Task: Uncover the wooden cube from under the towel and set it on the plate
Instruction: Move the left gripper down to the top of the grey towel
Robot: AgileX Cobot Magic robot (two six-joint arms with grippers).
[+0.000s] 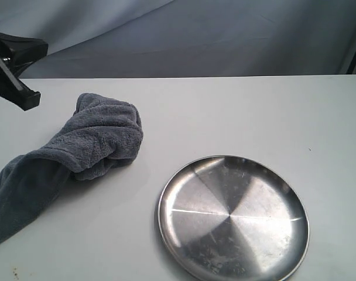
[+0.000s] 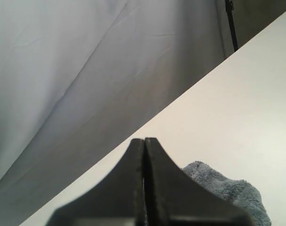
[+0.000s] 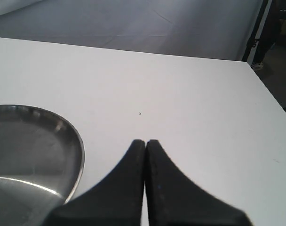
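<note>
exterior view: one towel [image 1: 102, 140], one plate [image 1: 233, 218].

Looks like a robot test lab or studio: plain white worktop [image 1: 225, 111], creased grey cloth backdrop [image 1: 195, 35] hung behind, dark stand pole [image 2: 232, 28] beside the far corner.

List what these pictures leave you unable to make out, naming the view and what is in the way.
The wooden cube shows in no view; whether the bunched towel covers it cannot be told.
The towel's lower end is cut off by the exterior view's left edge; the left gripper blocks part of it in the left wrist view.
The plate has its rim cut off by the exterior view's bottom edge.
</note>
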